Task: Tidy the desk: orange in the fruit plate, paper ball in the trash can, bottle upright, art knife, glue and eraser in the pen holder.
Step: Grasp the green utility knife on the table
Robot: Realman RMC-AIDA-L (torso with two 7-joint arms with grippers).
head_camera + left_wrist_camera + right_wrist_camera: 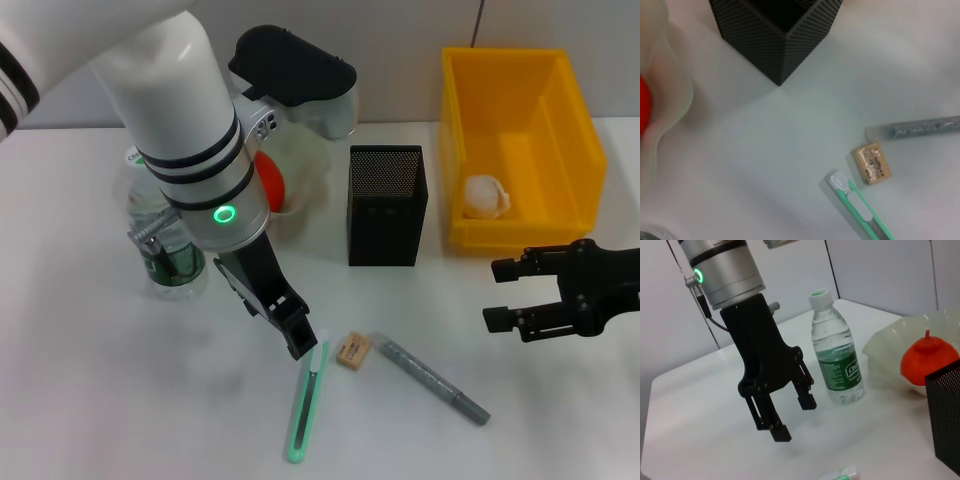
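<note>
Yellow plastic trash bin point(575, 150) already holds the white paper ball point(485, 196); clear water bottle point(835, 360) upright; orange point(930, 357) in the translucent fruit plate point(885, 347). Black mesh pen holder point(387, 205) looks empty. Left gripper point(790, 415), jaws apart, hovers over the green art knife point(306, 402). Next, I'd say: descend, straddle it, close. Right gripper point(505, 293) parked, jaws apart. Grey glue stick point(432, 379) and tan eraser point(871, 163) wait.
</note>
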